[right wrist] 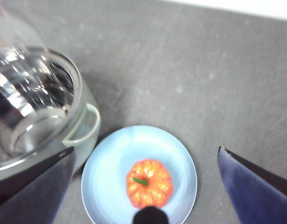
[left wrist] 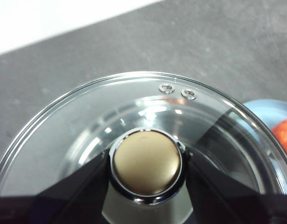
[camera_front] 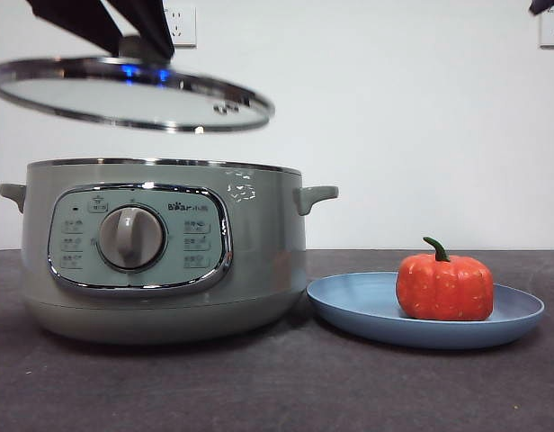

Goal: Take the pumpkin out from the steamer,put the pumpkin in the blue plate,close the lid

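Overhead, the left gripper [left wrist: 146, 170] pinches the round sage-green knob of the domed clear glass lid with its shiny steel rim [camera_front: 133, 94], one black jaw pressed to each side of the knob. The lid hangs tilted in the air above the large round sage-green steamer with a chrome rim and front control knob [camera_front: 165, 247], clear of the rim, its far left edge cut off by the frame in the front view. Only the lower part of that arm shows there, dark against the wall. The steamer's inside is hard to read: the right wrist view catches it only through glare and reflections on the glass. Just beside the steamer sits the wide shallow matte light blue plate [camera_front: 367, 310], and on it rests the small glossy orange-red pumpkin with a curved dark green stem [camera_front: 444, 286], upright. The right gripper [right wrist: 148, 186] hovers high over the plate with its jaws spread wide, well clear of the pumpkin; a dark blurred shape at the frame edge hides part of the plate's near rim.
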`<control>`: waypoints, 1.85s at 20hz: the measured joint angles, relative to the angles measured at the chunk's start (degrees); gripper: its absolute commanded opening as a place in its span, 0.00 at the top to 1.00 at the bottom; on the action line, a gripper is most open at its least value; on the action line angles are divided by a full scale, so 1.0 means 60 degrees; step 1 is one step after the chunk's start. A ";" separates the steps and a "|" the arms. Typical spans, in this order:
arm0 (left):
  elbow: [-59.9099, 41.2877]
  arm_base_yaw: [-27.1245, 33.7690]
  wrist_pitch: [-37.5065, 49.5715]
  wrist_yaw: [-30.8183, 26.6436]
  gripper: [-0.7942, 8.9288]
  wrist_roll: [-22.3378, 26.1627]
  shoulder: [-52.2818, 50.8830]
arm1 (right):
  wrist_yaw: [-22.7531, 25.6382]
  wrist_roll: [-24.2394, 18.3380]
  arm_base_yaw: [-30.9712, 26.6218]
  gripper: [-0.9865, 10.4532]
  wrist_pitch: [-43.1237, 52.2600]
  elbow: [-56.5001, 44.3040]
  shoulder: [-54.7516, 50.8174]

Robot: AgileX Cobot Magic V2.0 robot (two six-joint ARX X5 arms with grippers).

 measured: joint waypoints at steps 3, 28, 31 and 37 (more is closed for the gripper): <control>-0.0659 0.0000 0.0783 0.0098 0.93 -0.0131 0.0022 | -0.0004 0.0029 0.0000 0.47 0.0004 0.0000 -0.0288; -0.0667 -0.0127 0.1297 0.0215 0.93 -0.0259 0.1264 | 0.0004 0.0186 0.0000 0.47 -0.0138 0.0000 -0.0313; -0.0667 -0.0131 0.1264 0.0211 0.85 -0.0259 0.1264 | 0.0000 0.0240 0.0000 0.47 -0.0142 0.0000 -0.0313; -0.0608 -0.0131 0.1067 0.0179 0.59 -0.0248 0.1239 | 0.0000 0.0273 0.0000 0.47 -0.0186 0.0000 -0.0313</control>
